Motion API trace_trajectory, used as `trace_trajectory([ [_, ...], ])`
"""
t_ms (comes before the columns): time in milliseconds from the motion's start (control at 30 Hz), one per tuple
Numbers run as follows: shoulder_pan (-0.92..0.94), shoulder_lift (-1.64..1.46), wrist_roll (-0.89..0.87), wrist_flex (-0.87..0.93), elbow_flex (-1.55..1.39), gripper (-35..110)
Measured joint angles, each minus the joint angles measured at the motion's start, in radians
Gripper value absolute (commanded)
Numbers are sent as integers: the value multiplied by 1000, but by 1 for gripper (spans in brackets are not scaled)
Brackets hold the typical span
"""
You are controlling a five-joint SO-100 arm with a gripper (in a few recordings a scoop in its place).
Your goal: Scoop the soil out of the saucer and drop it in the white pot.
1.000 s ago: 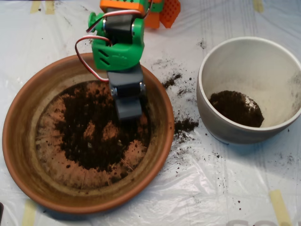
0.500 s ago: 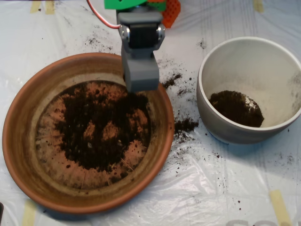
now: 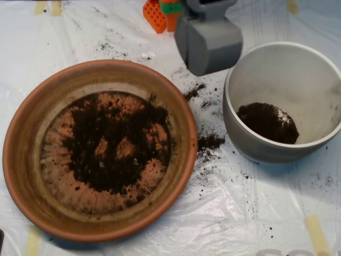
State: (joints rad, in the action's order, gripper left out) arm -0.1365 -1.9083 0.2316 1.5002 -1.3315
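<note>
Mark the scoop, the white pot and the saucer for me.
scoop (image 3: 209, 47), overhead view, middle of its grey shell.
white pot (image 3: 241, 133), overhead view, greyish outer wall at lower left.
saucer (image 3: 24, 138), overhead view, sloping terracotta rim at left.

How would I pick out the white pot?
Start at the big terracotta saucer on the left, then look right across the spilled soil. The white pot is deeper, smaller across and off-white, with one dark soil heap at its bottom.
</note>
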Motion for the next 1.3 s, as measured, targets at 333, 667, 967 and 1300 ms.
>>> trace_trajectory([
  [333,-204,160,-52,21,86,0],
  [667,-296,285,-71,51,163,11],
  [967,-364,310,-83,60,172,28],
  [1300,-337,310,-89,60,172,29],
])
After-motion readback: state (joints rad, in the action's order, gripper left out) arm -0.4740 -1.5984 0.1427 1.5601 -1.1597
